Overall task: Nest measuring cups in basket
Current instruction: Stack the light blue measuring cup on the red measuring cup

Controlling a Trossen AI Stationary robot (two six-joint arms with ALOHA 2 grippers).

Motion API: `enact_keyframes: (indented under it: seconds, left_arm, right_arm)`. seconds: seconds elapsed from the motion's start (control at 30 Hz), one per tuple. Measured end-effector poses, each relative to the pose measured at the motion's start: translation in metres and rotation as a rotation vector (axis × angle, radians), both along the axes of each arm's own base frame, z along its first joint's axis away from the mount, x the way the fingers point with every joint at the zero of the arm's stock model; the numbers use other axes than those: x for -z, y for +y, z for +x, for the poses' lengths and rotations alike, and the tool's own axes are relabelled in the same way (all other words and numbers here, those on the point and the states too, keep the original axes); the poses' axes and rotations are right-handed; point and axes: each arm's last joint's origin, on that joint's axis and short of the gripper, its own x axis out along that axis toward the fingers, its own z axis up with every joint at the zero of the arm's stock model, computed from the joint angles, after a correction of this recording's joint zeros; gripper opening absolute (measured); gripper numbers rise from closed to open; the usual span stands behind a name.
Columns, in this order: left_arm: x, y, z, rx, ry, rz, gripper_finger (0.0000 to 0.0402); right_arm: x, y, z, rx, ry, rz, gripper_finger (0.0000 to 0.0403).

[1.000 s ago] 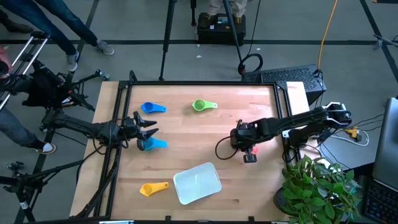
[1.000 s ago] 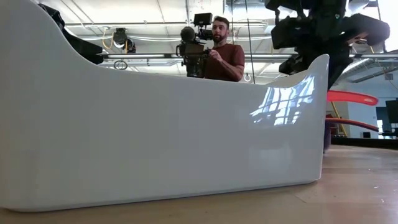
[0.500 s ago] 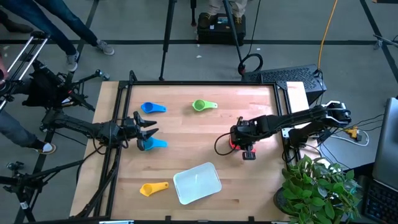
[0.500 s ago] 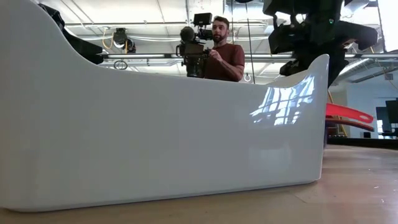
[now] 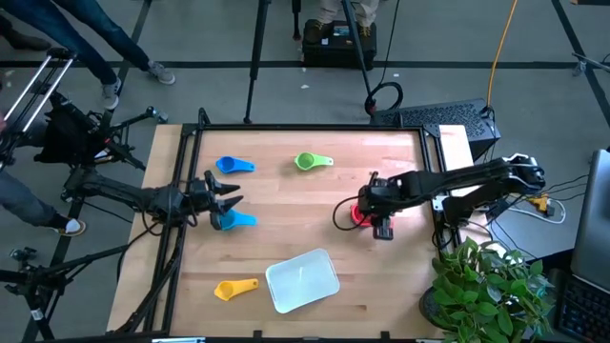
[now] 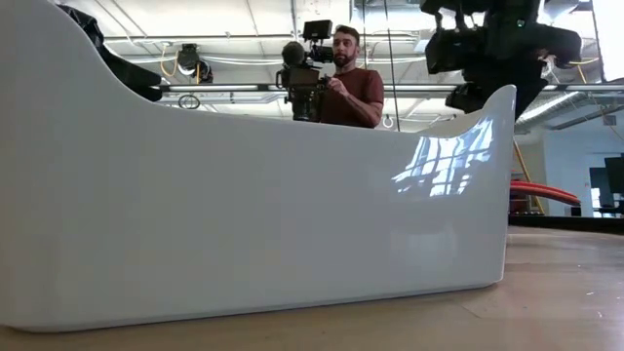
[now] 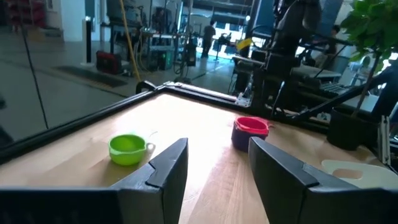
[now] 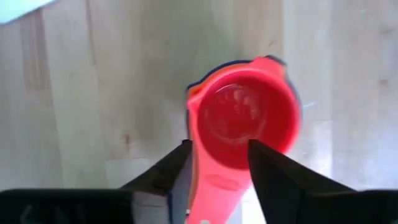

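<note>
Right tool [image 5: 367, 211] hangs directly over the red cup [image 8: 244, 118] on the right half of the tabletop [image 5: 315, 205], fingers [image 8: 163, 177] parted to either side of the cup's handle, gripping nothing. Its wrist view alone shows a dark blue rim under the red cup, so the red one sits nested in a blue cup [image 7: 242, 138]; the left wrist view confirms red over dark blue.

Left tool [image 5: 232, 196] waits at the tabletop's left side with jaws part open, a light blue cup [image 5: 234, 220] just beside it.

The high view alone shows the basket [image 5: 302, 280] near the front edge, holding nothing, with the yellow cup [image 5: 233, 288] beside it and another blue cup [image 5: 233, 165] and the green cup [image 5: 309, 161] toward the rear.

The low view is mostly filled by the basket's wall; a person with a camera [image 6: 331, 83] stands beyond.
</note>
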Motion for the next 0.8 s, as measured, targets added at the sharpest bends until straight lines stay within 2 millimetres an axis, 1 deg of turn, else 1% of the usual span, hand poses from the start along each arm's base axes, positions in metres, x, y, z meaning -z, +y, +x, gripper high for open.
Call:
enact_keyframes:
  seconds: [0.13,0.27,0.37,0.43,0.5,0.6,0.7,0.8]
  left_arm:
    - [-0.019,0.001,-0.002,-0.019,0.162,-0.062,0.0172]
    - [-0.044,0.000,0.000,-0.035,0.362,-0.114,0.0172]
    - [-0.062,-0.003,0.004,-0.010,0.565,-0.154,0.0172]
    - [-0.068,-0.007,0.009,0.009,0.732,-0.187,0.0172]
    - [-0.069,-0.010,0.015,0.019,0.921,-0.206,0.0172]
    - [-0.058,-0.016,0.026,0.043,1.155,-0.238,0.0172]
    - [-0.045,-0.020,0.036,0.073,1.285,-0.248,0.0172]
    - [-0.036,-0.022,0.043,0.067,1.337,-0.235,0.0172]
  right_arm:
    - [-0.009,-0.006,-0.001,0.037,-0.074,-0.035,0.0176]
    - [-0.018,-0.012,0.001,0.041,-0.175,-0.042,0.0176]
    - [-0.023,-0.016,0.003,0.031,-0.235,-0.054,0.0171]
    - [-0.025,-0.020,0.004,0.029,-0.257,-0.063,0.0170]
    - [-0.025,-0.024,0.005,0.025,-0.273,-0.074,0.0170]
    - [-0.026,-0.028,0.007,0.018,-0.287,-0.089,0.0170]
    - [-0.028,-0.031,0.008,0.012,-0.311,-0.100,0.0169]
    - [-0.028,-0.032,0.009,0.009,-0.324,-0.106,0.0169]
